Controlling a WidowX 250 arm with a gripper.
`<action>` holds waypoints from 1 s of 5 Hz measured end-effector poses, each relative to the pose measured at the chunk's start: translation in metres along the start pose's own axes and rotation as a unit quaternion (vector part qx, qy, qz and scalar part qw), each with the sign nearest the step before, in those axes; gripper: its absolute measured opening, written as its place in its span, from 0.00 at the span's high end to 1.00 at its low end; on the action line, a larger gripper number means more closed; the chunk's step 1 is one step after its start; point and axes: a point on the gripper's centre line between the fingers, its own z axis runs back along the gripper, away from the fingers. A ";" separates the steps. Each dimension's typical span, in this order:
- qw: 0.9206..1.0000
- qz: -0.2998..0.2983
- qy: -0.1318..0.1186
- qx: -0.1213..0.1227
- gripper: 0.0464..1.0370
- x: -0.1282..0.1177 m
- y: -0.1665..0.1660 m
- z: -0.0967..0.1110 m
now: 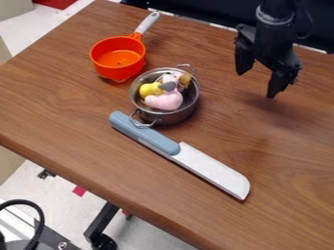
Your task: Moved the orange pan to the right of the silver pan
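The black gripper [256, 84] hangs over the upper right of the table, open, with nothing between its fingers. Well to its left is the orange pan [118, 57], upright near the table's upper left, its grey handle pointing up and to the right. The silver pan [175, 116] stands below and to the right of the orange one, between it and the gripper. It has two wire handles and holds pink and yellow soft toys [164, 99].
A large knife [207, 167] with a blue-grey handle lies diagonally below the silver pan. The wooden table [85, 141] has its front edge running from the left down to the bottom.
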 end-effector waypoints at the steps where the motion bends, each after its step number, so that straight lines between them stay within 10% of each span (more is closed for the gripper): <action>1: 1.000 0.002 0.022 -0.006 0.04 -0.006 -0.003 -0.014; 4: 0.989 0.142 0.052 -0.002 0.04 -0.012 0.055 0.005; 5: 0.966 0.249 0.060 0.035 0.04 -0.024 0.091 0.010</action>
